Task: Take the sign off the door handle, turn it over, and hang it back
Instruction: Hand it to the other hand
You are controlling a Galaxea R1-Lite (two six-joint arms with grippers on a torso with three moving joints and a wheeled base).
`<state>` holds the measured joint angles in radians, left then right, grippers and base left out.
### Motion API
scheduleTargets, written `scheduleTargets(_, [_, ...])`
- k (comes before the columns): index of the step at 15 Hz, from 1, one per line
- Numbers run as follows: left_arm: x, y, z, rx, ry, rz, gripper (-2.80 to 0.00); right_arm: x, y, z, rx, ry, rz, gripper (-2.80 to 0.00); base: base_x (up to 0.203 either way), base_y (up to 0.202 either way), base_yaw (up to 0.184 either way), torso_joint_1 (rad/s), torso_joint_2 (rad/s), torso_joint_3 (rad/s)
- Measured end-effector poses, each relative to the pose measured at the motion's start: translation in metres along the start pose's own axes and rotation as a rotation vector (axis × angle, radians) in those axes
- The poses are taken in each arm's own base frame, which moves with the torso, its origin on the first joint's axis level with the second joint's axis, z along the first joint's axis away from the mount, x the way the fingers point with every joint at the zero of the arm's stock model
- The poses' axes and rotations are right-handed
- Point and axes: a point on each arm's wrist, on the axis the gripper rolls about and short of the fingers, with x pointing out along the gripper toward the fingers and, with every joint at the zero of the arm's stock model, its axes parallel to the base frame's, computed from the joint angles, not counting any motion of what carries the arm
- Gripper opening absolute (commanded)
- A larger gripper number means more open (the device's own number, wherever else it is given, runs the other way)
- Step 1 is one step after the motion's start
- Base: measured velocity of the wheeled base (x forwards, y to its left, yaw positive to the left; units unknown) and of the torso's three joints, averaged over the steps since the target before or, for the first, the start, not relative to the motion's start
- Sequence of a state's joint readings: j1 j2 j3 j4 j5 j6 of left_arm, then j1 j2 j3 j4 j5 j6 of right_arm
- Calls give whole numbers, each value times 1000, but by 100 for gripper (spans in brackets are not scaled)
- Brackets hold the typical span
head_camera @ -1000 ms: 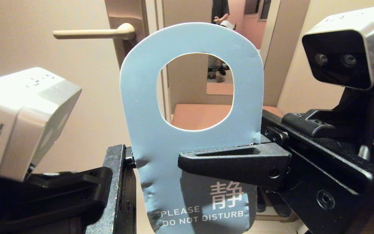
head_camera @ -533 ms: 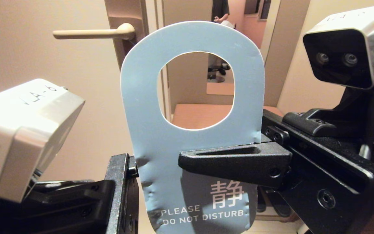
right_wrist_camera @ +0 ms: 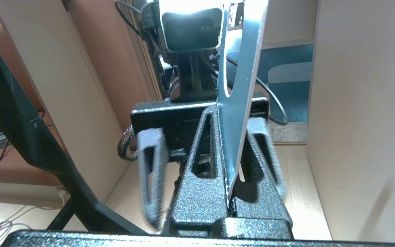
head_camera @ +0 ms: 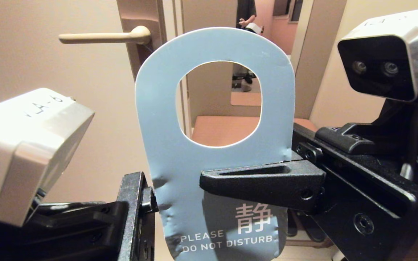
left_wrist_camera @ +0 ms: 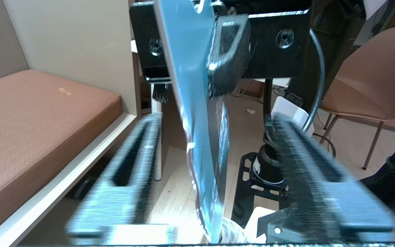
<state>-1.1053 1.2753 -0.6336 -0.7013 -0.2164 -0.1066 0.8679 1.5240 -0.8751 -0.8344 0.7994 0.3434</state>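
The sign (head_camera: 212, 159) stands upright close before me, off the handle, its blue "PLEASE DO NOT DISTURB" side facing me. My right gripper (head_camera: 209, 183) reaches in from the right and is shut on the sign just below the oval hole; its fingers (right_wrist_camera: 197, 192) pinch the card. My left gripper (left_wrist_camera: 214, 118) is at the sign's lower left edge. Its two fingers (left_wrist_camera: 132, 161) are blurred and stand apart on either side of the edge-on sign (left_wrist_camera: 197, 113), not touching it. The door handle (head_camera: 103, 36) is bare, up and to the left on its brown backplate (head_camera: 143, 50).
The door's edge and the open doorway lie behind the sign, with a person (head_camera: 246, 11) reflected in a wall mirror there. A brown cushioned bench (left_wrist_camera: 29, 120) is low beside the left arm. A chair (left_wrist_camera: 372, 85) and my own base (left_wrist_camera: 269, 164) are below.
The left wrist has sunk a little and edged toward the sign's left edge. The sign and the right gripper have stayed where they were.
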Motion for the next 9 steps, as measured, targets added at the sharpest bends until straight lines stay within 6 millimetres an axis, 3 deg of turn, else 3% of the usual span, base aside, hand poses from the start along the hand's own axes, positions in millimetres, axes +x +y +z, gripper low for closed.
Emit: scheduleTargets(9, [-1, -5, 2, -19, -8, -21, -280, 0, 0, -1, -1, 4, 4, -280, 0, 0, 0, 0, 0, 0])
